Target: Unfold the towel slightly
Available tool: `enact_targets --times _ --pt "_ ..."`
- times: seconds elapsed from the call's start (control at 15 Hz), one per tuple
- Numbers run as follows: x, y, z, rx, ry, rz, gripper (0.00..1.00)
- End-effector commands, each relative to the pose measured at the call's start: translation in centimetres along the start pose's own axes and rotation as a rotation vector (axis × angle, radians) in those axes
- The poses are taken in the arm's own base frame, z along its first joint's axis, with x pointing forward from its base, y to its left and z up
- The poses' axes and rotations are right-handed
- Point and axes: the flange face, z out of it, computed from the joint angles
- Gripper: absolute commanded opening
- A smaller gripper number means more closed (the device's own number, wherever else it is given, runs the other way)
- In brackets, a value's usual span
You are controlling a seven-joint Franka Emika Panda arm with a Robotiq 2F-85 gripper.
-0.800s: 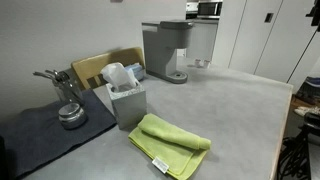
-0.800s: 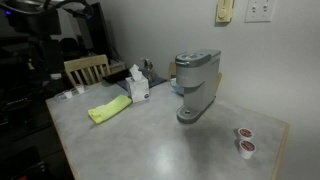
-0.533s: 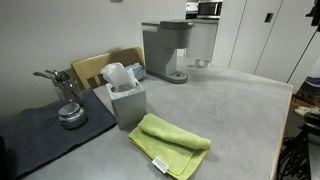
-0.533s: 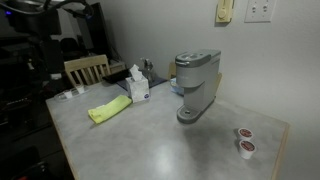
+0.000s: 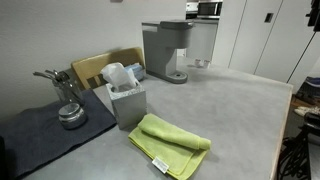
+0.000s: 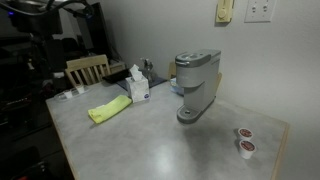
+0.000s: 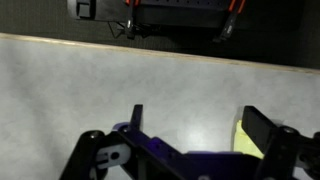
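Bench (image 5: 235, 105), grey, one. Towel (image 5: 170, 146), yellow-green, one, folded: it lies flat on the bench just beside the grey tissue box (image 5: 127, 101), well apart from the coffee machine (image 5: 165, 50). In an exterior view its long axis runs from the box toward the bench's near edge, with the rounded fold along the far side and a small white tag (image 5: 158, 163) at the near corner. Dark grey mat (image 5: 40, 138), one, shows in both exterior views and carries a metal utensil (image 5: 70, 114). Coffee pods (image 6: 244, 140), two, show in both exterior views. Wooden chairs (image 5: 100, 68), two: one shows in both exterior views, the other in only one. Tool (image 7: 194, 112), one, shows best in the wrist view: fingers (image 7: 137, 115) spread wide, gripping nothing, above bare bench, with a yellow sliver of the towel at the right finger.
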Motion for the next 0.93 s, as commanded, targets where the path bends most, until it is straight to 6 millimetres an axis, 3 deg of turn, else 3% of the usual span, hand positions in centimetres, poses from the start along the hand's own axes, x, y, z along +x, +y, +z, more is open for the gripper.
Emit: enact_targets --times 0.0,0.27,0.73,0.87 --pt "1.7 -1.0 0.7 0.026 0.041 -0.025 1.00" --pt "4.2 -3.6 1.9 0.023 0.066 -0.088 1.00" --pt "9.4 -11.9 6.2 -0.012 0.034 -0.284 1.00" --pt "10.8 -13.3 7.1 -0.013 0.033 -0.307 1.00"
